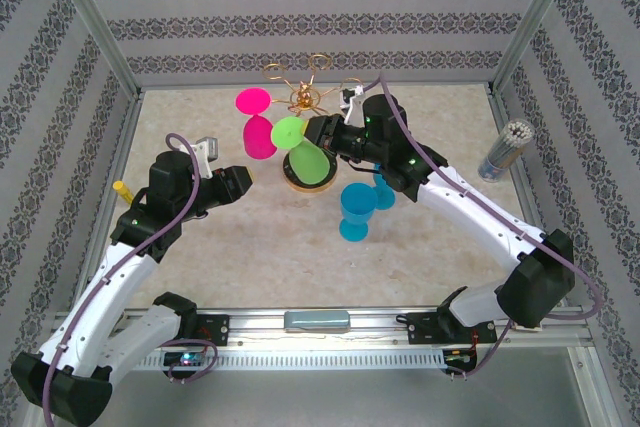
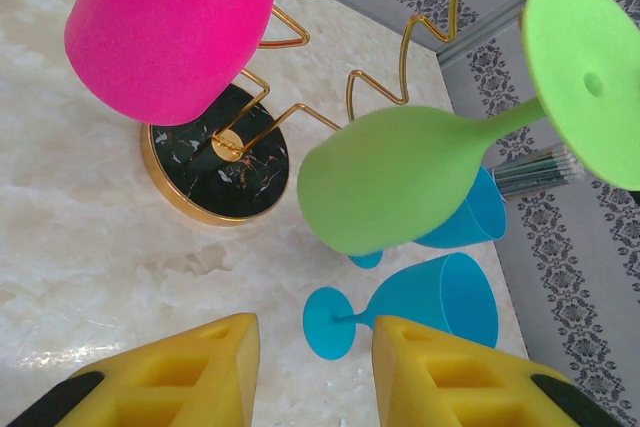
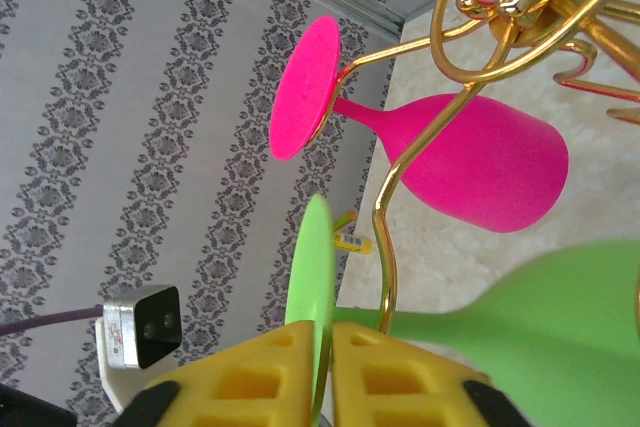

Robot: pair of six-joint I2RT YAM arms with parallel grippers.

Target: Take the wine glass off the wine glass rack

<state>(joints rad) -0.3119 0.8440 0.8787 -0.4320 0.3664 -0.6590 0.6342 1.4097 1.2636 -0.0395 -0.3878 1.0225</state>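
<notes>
Pale marbled tabletop (image 1: 250, 247), boxed in by grey damask-striped walls. Found the wine glass rack (image 1: 305, 97) standing toward the back of it, gold wire above a dark round base.

Found the green wine glass (image 1: 305, 159) hanging on the near side of the rack, bowl down and tilted, foot uppermost, with its stem seemingly threaded by one wire arm. Noted a pink wine glass (image 1: 256, 127) hung on the rack's left side, and two blue glasses (image 1: 355, 209) on the table just right of the rack's base.

Saw the right gripper (image 3: 322, 332) clamped on the thin edge of the green foot, yellow fingers (image 3: 250, 377) closed on either side of the disc. Saw the left gripper (image 2: 315, 347) hovering left of the rack, jaws parted and empty.

Judged the green wine glass matte plastic: light, stiff, hardly breakable, more grippy than slick. Reckoned the foot rim a narrow purchase, apt to pivot. Thought the stem just below the foot the surer hold. Expected to need sliding outward along the wire arm before lowering, lest the foot snag and rock the rack.
</notes>
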